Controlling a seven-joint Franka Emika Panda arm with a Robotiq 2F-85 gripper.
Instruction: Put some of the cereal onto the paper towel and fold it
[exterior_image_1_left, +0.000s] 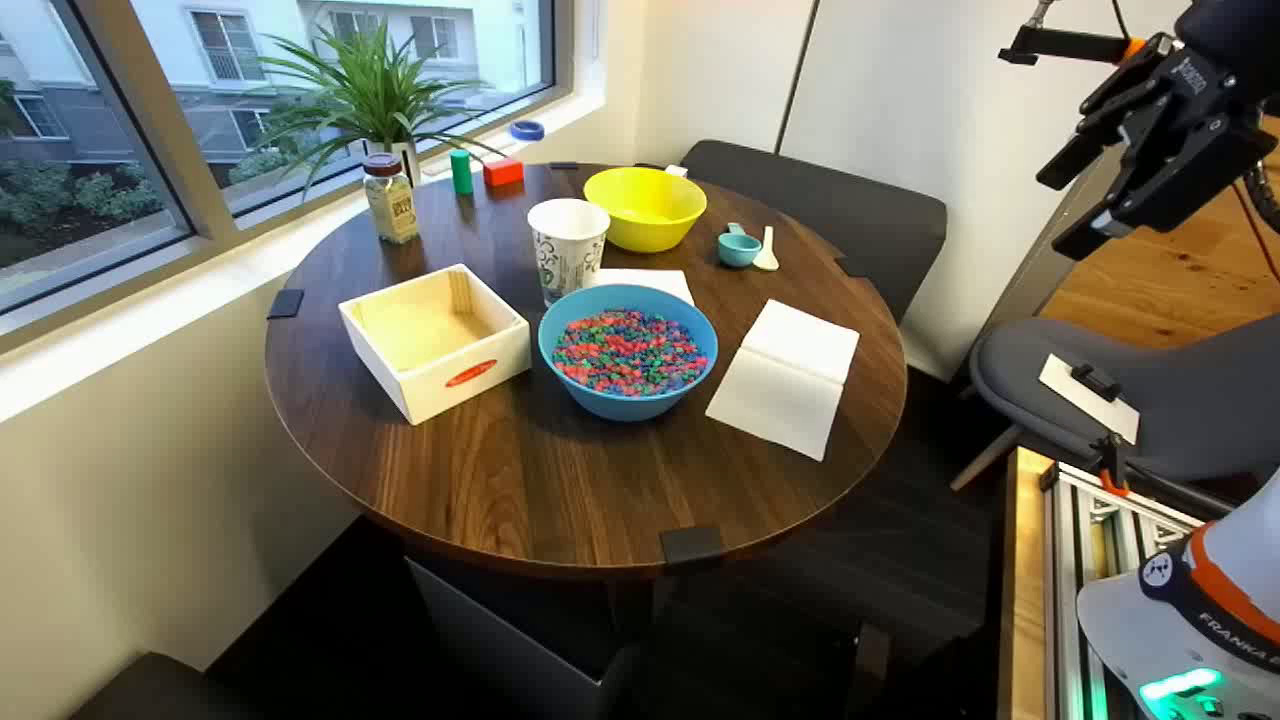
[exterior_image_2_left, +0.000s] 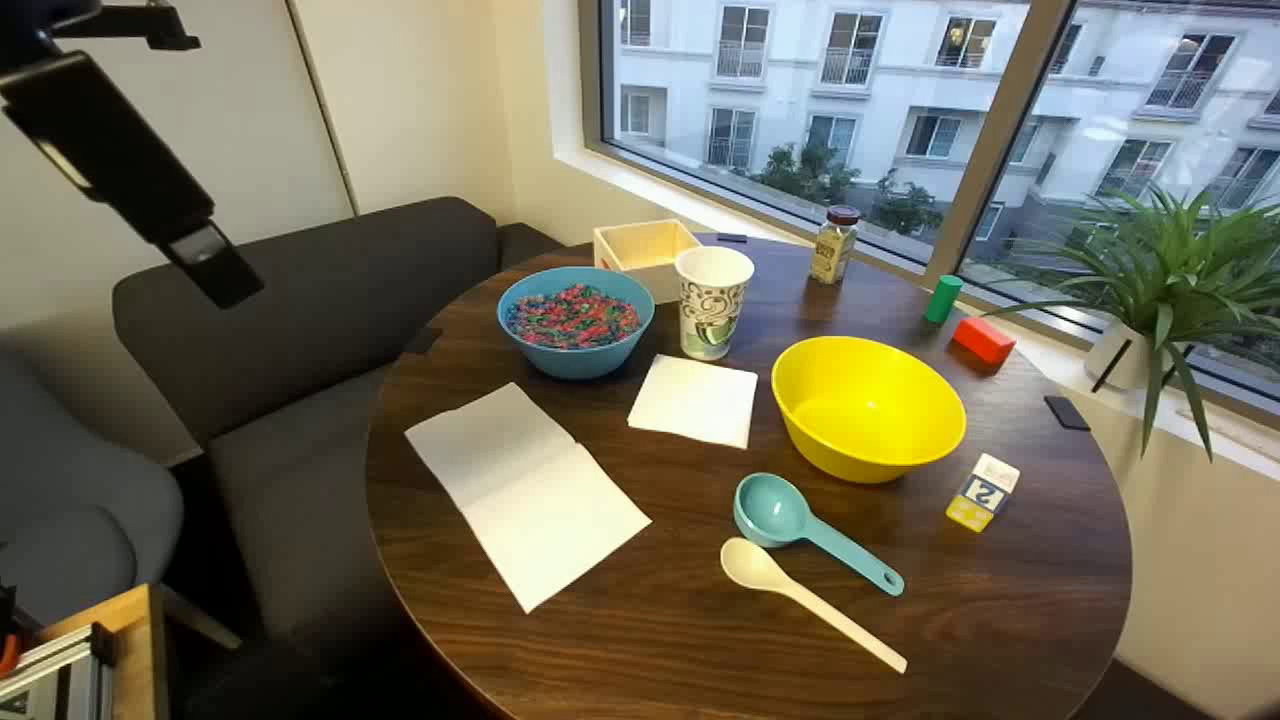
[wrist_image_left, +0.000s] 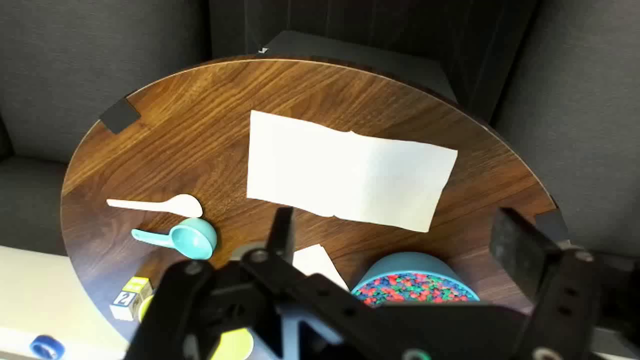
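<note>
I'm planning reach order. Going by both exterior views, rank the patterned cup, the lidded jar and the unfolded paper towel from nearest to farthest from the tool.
From the tool:
1. Unfolded paper towel: on the tool's side of the table.
2. Patterned cup: nearer the table's middle.
3. Lidded jar: on the table's far side.

Open room above towel (exterior_image_2_left: 530, 500), cup (exterior_image_2_left: 712, 300) beside blue bowl (exterior_image_2_left: 575, 366)
</note>
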